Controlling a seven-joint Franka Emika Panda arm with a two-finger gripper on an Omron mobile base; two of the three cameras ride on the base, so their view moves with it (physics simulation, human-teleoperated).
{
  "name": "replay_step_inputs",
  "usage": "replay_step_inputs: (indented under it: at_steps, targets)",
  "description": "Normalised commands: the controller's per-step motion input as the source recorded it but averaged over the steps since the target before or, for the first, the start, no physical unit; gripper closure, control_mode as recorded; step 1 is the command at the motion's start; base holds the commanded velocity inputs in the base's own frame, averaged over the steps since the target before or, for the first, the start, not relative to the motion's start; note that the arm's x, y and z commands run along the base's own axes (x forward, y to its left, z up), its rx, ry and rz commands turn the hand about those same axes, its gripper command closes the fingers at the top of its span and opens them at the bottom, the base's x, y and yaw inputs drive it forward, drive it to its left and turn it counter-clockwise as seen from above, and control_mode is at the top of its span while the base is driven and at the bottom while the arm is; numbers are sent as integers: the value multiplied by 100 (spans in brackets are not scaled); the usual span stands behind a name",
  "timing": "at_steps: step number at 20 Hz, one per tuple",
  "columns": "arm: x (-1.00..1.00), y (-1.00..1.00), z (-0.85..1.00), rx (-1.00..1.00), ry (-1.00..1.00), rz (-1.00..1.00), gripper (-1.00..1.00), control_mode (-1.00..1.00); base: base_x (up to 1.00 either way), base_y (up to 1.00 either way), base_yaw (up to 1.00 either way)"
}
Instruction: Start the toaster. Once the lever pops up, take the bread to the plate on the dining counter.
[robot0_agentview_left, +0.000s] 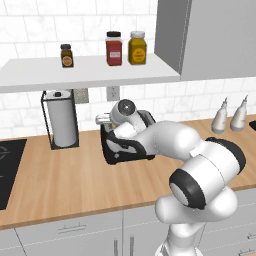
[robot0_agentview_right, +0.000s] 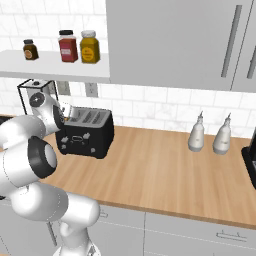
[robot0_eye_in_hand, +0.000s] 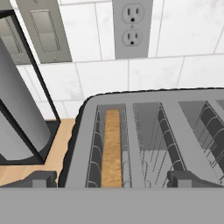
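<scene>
The black toaster (robot0_agentview_left: 131, 148) stands on the wood worktop by the tiled wall, partly behind my arm. It also appears in the right base view as the toaster (robot0_agentview_right: 86, 134). In the hand view I look down on the toaster's grey top (robot0_eye_in_hand: 144, 97) from just above its near edge. One golden-brown slice of bread (robot0_eye_in_hand: 112, 148) sits sunk in the leftmost slot. My gripper (robot0_eye_in_hand: 113, 180) hovers over that slot, open, its fingertips (robot0_eye_in_hand: 41, 179) far apart with nothing between them. The plate and the dining counter are out of view.
A paper-towel roll in a black wire holder (robot0_agentview_left: 61, 121) stands close to the toaster's left. A wall outlet (robot0_eye_in_hand: 132, 27) is behind it. A shelf with spice jars (robot0_agentview_left: 114, 48) hangs overhead. Two pale bottles (robot0_agentview_right: 196, 132) stand to the right, a dark cooktop (robot0_agentview_left: 7, 170) far left.
</scene>
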Motion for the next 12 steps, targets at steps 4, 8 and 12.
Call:
replay_step_inputs:
  at_steps: [4, 8, 12]
  targets:
    - [0, 0, 0, 0, 0, 0, -100, -100, 0, 0, 0]
    - [0, 0, 0, 0, 0, 0, -100, -100, 0, 0, 0]
    - [0, 0, 0, 0, 0, 0, -100, -100, 0, 0, 0]
